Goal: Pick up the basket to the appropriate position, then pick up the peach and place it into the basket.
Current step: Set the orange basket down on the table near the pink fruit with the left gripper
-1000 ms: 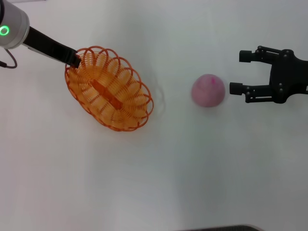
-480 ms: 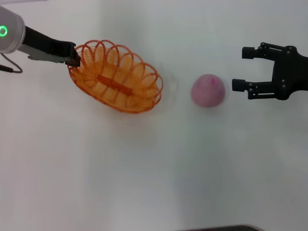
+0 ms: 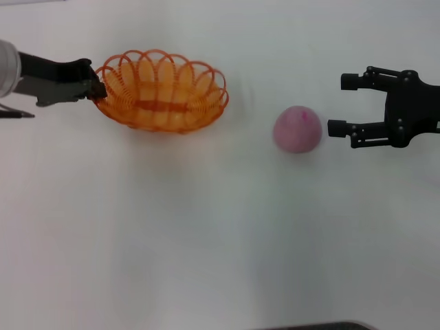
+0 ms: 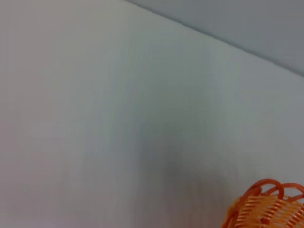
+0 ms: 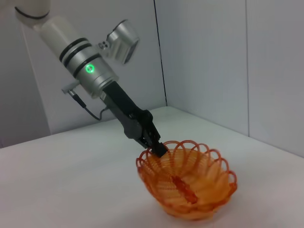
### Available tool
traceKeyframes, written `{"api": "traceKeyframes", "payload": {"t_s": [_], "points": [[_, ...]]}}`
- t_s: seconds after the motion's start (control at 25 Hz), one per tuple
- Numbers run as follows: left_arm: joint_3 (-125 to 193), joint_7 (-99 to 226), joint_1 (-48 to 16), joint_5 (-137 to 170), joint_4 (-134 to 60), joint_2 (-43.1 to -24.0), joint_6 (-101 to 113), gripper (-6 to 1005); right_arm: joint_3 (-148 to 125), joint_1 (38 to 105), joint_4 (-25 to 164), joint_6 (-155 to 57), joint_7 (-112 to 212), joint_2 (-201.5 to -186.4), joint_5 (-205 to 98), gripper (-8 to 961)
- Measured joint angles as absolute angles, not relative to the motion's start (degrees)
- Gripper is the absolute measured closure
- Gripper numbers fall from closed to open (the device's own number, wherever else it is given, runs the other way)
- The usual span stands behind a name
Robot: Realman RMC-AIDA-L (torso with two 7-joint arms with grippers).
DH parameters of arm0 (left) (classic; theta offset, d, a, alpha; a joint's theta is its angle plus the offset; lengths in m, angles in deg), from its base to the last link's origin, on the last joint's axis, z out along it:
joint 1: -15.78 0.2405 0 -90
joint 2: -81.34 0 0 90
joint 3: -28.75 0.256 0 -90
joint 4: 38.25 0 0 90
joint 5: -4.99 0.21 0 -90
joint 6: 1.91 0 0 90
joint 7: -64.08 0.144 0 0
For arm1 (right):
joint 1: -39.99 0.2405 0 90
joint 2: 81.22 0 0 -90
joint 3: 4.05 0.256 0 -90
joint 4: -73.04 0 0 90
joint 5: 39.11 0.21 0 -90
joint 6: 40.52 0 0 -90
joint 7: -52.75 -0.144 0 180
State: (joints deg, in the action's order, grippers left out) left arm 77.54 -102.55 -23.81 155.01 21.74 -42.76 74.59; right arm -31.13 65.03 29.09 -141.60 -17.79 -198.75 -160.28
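While the basket (image 3: pixel 162 91) sits at ten o'clock, pinched at its rim by the left gripper (image 3: pixel 96 88), it looks light and springy. Peach (image 3: pixel 298 128), at three o'clock, seems soft; right gripper (image 3: pixel 345 104) gapes wide beside it.

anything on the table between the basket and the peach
Nothing: in the head view the stretch of white table between the basket, held at its rim by the left gripper, and the peach is bare.
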Motion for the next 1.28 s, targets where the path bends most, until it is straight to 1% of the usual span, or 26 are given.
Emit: {"api": "traceKeyframes", "payload": {"t_s": [0.36, 0.76, 1.0, 1.2, 1.28], "points": [[76.81, -103.00, -19.85, 147.53, 18.27, -42.89, 69.82, 938, -34.94, 64.94, 29.09, -140.91, -16.91, -198.16, -160.39, 10], [77.51, -103.70, -18.83, 146.93, 18.07, -43.11, 68.48, 929, -35.85, 64.38, 29.09, -140.72, -15.62, -198.07, -160.40, 9], [77.46, -103.66, -17.86, 145.63, 18.39, -43.07, 68.38, 759, -35.87, 64.32, 29.09, -140.71, -15.62, -198.11, -160.41, 11], [77.44, -103.31, -17.03, 144.83, 18.86, -42.74, 68.53, 511, -35.96, 64.33, 29.09, -140.97, -15.74, -198.16, -160.40, 10], [77.43, -102.82, -16.47, 144.78, 19.93, -42.68, 68.84, 483, -35.96, 64.33, 29.09, -140.97, -15.93, -198.26, -160.40, 10]]}}
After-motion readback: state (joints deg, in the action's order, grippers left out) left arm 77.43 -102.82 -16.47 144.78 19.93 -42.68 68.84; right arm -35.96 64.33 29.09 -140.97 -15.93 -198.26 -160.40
